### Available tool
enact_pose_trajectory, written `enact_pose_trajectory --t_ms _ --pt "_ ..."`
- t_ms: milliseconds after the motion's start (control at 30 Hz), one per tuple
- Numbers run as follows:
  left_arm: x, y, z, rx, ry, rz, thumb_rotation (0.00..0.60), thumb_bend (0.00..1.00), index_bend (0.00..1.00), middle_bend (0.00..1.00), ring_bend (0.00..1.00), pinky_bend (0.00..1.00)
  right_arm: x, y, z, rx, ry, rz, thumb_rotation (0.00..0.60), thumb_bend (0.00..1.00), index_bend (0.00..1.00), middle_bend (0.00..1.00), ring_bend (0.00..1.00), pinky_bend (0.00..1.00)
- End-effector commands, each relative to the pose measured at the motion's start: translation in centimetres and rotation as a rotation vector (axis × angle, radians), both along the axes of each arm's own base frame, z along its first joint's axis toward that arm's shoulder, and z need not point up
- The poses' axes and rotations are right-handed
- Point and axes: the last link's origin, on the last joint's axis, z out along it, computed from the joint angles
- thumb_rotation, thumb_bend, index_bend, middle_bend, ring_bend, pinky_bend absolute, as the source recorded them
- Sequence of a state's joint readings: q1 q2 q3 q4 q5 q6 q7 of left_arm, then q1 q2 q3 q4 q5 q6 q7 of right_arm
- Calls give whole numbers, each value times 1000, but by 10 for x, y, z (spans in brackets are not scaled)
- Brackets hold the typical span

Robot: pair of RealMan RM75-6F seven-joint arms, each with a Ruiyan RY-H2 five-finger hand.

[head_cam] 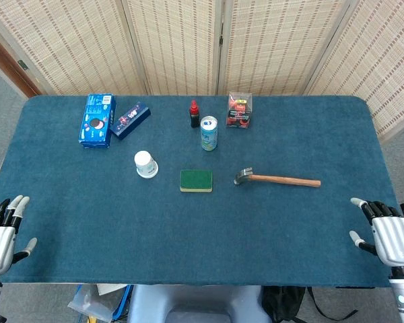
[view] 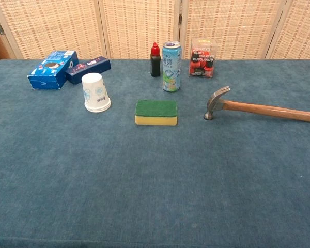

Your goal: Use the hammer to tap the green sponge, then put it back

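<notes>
- Hammer (head_cam: 277, 179) lying flat on the blue cloth surface (head_cam: 188, 235), right of centre, steel head toward the middle and wooden handle running out toward the robot's right side; nothing grips it. That layout puts the handle end nearest the right hand, which looks like the natural one to pick it up.
- Green sponge (view: 156, 112), green scouring face up over a yellow base, lying just left of the hammer head with a clear gap between them. Its flat top is open from above, so a tap should meet no obstruction.
- Right hand (head_cam: 390, 237) resting at the near right edge of the surface, fingers spread and holding nothing, well apart from the hammer handle.
- Left hand (head_cam: 3, 232) at the near left edge, fingers likewise spread and empty, far from every object.
- White paper cup (view: 96, 93) upside down to the left of the sponge, near but not touching it.
- Drink can (view: 171, 66) upright behind the sponge, with a small dark bottle with a red cap (view: 155, 60) just behind and left of it.
- Clear box with red contents (view: 203, 57) behind the hammer head.
- Blue biscuit box (head_cam: 97, 120) and a darker blue packet (head_cam: 130, 120) at the far left, touching or nearly so.
- Judgement: the can sits closest to any swing path, so a low, short tap seems safest.
</notes>
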State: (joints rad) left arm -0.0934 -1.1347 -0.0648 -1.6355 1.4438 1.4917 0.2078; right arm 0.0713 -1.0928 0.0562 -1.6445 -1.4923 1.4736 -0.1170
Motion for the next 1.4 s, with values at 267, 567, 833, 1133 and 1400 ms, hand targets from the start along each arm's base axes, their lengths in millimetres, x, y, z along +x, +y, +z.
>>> enact_pose_trajectory --t_ms 267,567,833,1133,1400 --pt "0 -2 0 1 -1 -1 600 262 0 0 0 0 3 -2 -1 12 -2 9 600 206 230 317 261 335" --pt "-1 -5 -1 -4 -5 8 600 262 0 0 0 0 13 -14 -7 57 3 51 600 206 230 317 239 335" --pt "-6 -12 1 2 -11 24 600 262 0 0 0 0 31 -40 -19 148 8 78 600 226 230 273 196 309" --pt "-8 -15 0 0 -18 16 600 262 0 0 0 0 62 -87 -34 251 4 121 600 352 204 283 114 190" --pt "-8 -18 0 3 -17 18 600 262 0 0 0 0 77 -132 -57 326 9 122 600 379 251 335 114 174"
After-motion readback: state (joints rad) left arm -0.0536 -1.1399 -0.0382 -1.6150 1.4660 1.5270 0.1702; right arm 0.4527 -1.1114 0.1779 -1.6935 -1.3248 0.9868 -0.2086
